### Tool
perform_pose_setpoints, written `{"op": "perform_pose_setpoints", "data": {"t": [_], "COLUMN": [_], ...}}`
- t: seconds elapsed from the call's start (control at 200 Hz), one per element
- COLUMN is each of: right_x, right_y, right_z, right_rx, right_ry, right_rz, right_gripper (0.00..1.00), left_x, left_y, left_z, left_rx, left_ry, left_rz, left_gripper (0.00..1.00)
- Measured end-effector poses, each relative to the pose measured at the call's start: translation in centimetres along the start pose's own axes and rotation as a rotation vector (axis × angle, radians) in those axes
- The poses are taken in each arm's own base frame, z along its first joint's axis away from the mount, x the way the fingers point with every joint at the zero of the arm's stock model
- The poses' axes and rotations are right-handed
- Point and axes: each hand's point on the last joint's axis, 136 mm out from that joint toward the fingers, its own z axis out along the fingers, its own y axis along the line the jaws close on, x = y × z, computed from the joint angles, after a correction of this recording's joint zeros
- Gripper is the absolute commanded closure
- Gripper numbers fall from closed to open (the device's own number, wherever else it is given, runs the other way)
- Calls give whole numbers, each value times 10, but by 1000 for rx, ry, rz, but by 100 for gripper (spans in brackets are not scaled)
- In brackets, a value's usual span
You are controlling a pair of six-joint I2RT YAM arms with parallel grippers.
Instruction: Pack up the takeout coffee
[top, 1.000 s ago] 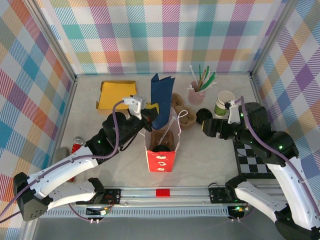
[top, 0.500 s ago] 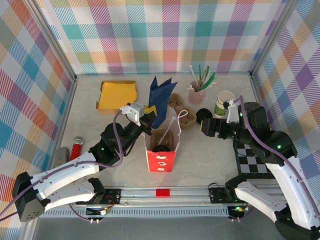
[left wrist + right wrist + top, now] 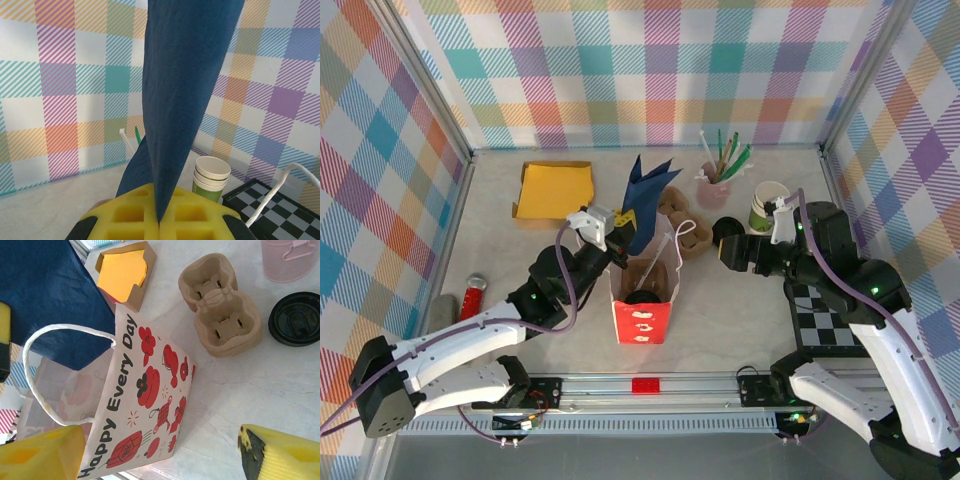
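Note:
The red paper bag [image 3: 642, 305] stands open at the table's middle front. Inside it I see the round black lid of the takeout coffee [image 3: 642, 297]. My left gripper [image 3: 618, 222] hovers just behind the bag's left rim, shut on a dark blue napkin [image 3: 645, 195] that sticks up and leans right. In the left wrist view the yellow pads [image 3: 125, 215] pinch the napkin [image 3: 190, 90]. My right gripper [image 3: 724, 252] stands open to the right of the bag, nothing between its fingers [image 3: 280, 452]. The right wrist view has the bag [image 3: 145, 405] lower left.
A brown cup carrier [image 3: 686, 228] and a loose black lid [image 3: 296, 319] lie behind the bag. A lidless cup stack [image 3: 767, 207], a pink cup of straws [image 3: 715, 180], a yellow napkin box [image 3: 555, 190] and a checkerboard [image 3: 825, 320] surround them.
My left gripper has shifted slightly right and nearer the bag, and the blue napkin now leans further right. The right gripper edged a little left.

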Motion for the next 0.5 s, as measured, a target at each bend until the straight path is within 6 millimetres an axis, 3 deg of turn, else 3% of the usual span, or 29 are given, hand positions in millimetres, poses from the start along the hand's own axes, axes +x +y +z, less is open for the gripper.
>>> {"op": "perform_pose_setpoints", "data": {"t": [0.5], "right_x": [2], "right_y": [-1], "right_z": [3], "right_rx": [-6], "right_ry": [-3], "right_rz": [5], "right_gripper": [20], "left_x": [21], "left_y": [6], "left_z": [-1], "left_rx": [-25], "left_ry": [23], "left_rz": [3], "left_gripper": [100]}}
